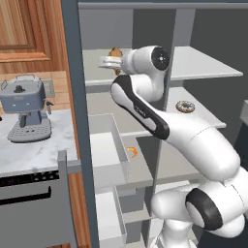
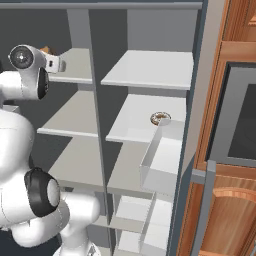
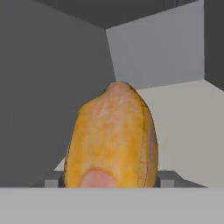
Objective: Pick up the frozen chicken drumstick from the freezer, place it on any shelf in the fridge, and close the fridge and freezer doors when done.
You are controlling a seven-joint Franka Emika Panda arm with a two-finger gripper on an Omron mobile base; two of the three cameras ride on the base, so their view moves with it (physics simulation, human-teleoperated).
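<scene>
The frozen chicken drumstick (image 3: pixel 111 138), golden-orange and rounded, looms close in the hand view with a dark fingertip (image 3: pixel 168 178) pressed against each flank. My gripper (image 1: pixel 110 61) reaches into the top left shelf (image 1: pixel 99 72) of the freezer, the left compartment, and is shut on the drumstick (image 1: pixel 115 52). From the right base view the gripper (image 2: pixel 56 63) hangs over that same shelf (image 2: pixel 75 67), and a bit of the drumstick (image 2: pixel 46 50) peeks above it. Both doors stand open, the freezer door (image 1: pixel 77 121) at left and the fridge door (image 2: pixel 197 125) at right.
A dark-topped doughnut (image 1: pixel 184 106) lies on a middle fridge shelf (image 2: pixel 135 120). A tiny orange curled piece (image 1: pixel 131 152) rests on a lower freezer shelf. Door bins (image 1: pixel 109 150) jut from the open doors. A grey coffee machine (image 1: pixel 26 106) stands on the left counter.
</scene>
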